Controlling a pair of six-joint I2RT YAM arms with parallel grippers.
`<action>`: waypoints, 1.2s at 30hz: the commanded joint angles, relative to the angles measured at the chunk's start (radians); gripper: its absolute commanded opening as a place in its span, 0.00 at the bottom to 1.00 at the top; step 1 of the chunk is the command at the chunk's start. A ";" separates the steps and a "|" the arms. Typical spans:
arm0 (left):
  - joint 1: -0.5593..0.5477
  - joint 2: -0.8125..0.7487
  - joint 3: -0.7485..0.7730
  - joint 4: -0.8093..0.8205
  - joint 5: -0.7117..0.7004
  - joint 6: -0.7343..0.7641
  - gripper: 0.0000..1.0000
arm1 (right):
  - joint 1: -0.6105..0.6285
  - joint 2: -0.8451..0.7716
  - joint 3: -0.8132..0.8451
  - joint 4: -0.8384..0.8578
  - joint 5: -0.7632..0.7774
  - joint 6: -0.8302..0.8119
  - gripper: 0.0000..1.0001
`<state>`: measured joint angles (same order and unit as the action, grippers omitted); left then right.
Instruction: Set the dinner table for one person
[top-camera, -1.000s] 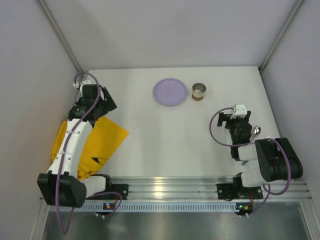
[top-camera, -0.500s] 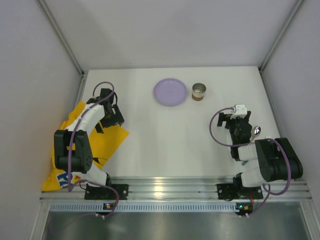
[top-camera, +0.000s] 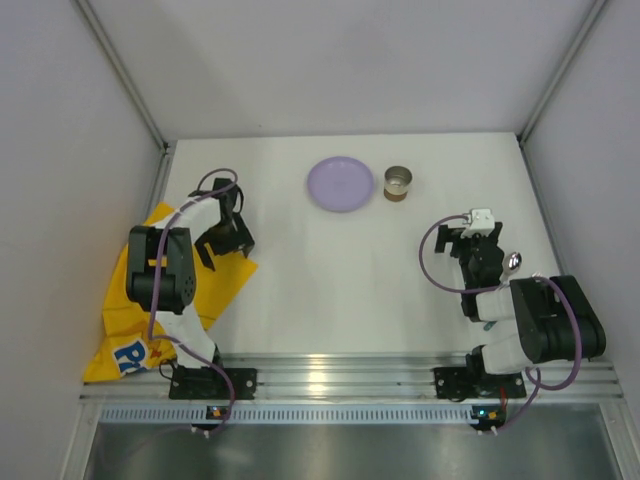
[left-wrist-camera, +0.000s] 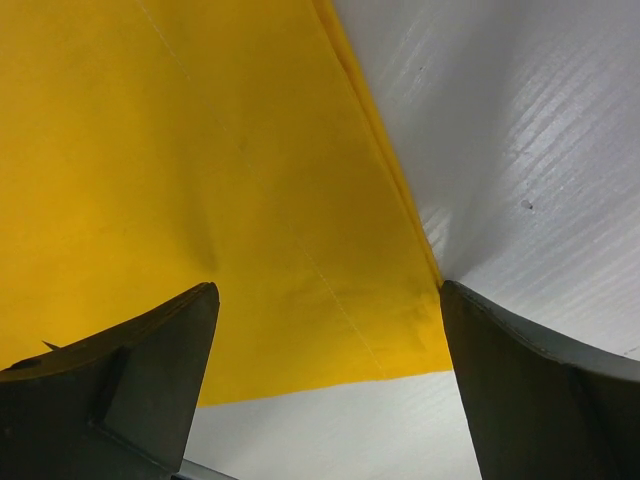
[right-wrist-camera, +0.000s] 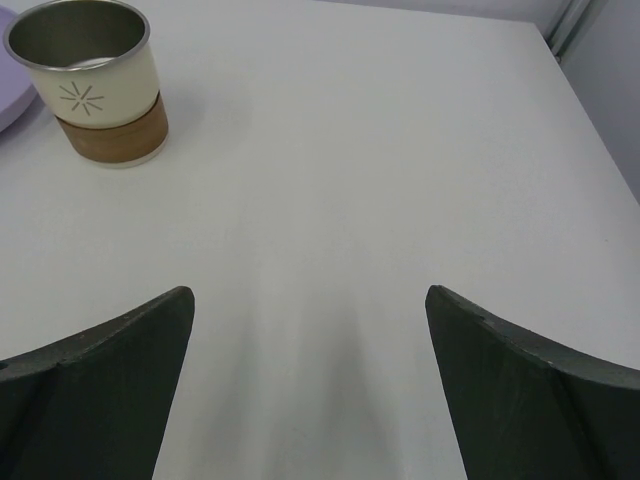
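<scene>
A: Hovering wide open over a corner of the yellow mat (left-wrist-camera: 200, 150) on the left side of the bench (top-camera: 330, 280), my left jaws hold nothing. My right jaws gape empty, facing bare table.

B: Drop low, pinch only the hem, then drag it flat towards the middle, short of the plate (top-camera: 340, 184).

Mat (top-camera: 225, 282) at dinner table (top-camera: 360, 270) left edge: left arm (top-camera: 160, 270) hides its middle from you | plate (right-wrist-camera: 10, 102): cut by your right wrist view's left edge
</scene>
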<state>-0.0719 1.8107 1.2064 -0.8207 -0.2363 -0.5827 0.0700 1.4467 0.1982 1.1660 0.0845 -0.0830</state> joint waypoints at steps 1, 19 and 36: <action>-0.003 0.036 0.031 -0.003 -0.012 -0.029 0.97 | -0.013 0.001 0.030 0.047 -0.012 0.012 1.00; -0.109 0.038 -0.038 0.055 0.018 -0.003 0.00 | 0.184 -0.250 0.593 -0.961 0.356 0.186 1.00; -0.891 0.252 0.607 -0.108 0.172 -0.154 0.98 | 0.430 -0.586 0.848 -1.634 0.616 0.356 1.00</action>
<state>-0.8871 2.0579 1.5940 -0.8448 -0.1192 -0.6899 0.4946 0.8814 0.9916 -0.3016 0.6415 0.1917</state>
